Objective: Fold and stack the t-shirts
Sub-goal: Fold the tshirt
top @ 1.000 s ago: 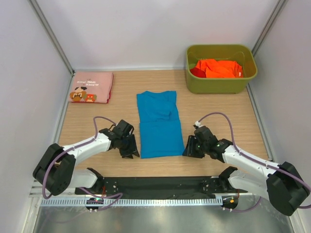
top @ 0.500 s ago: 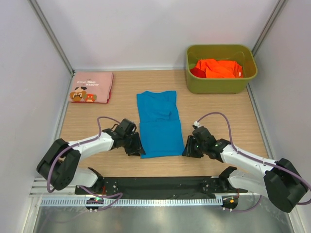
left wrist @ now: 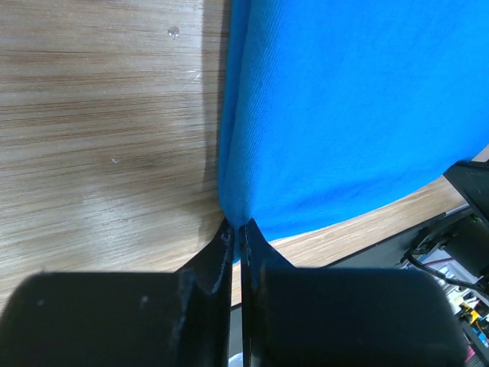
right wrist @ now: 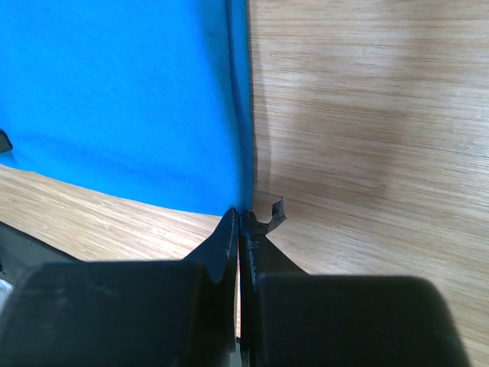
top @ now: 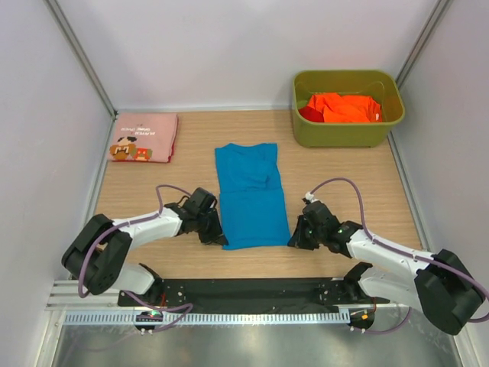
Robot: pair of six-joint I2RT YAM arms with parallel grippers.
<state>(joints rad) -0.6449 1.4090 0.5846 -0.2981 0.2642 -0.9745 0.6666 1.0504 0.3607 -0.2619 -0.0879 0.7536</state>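
The bright blue t-shirt (top: pixel 250 195) lies folded into a long strip in the middle of the table. My left gripper (top: pixel 219 238) is shut on its near left corner; in the left wrist view (left wrist: pixel 238 223) the blue cloth (left wrist: pixel 344 115) bunches between the fingertips. My right gripper (top: pixel 293 238) is shut on the near right corner, and in the right wrist view (right wrist: pixel 241 216) the blue edge (right wrist: pixel 153 99) runs into the closed jaws. The pink t-shirt with brown print (top: pixel 144 138) lies folded at the far left. Orange (top: pixel 345 107) and red (top: pixel 309 114) shirts lie in the bin.
The olive-green plastic bin (top: pixel 345 134) stands at the far right. White walls enclose the table on three sides. A black rail (top: pixel 252 290) runs along the near edge between the arm bases. Bare wood shows left and right of the blue shirt.
The left gripper moved inward to the blue shirt's near left corner, the right stayed at the near right corner, and both closed on them. The shirt's near edge is slightly drawn in; nothing else moved.
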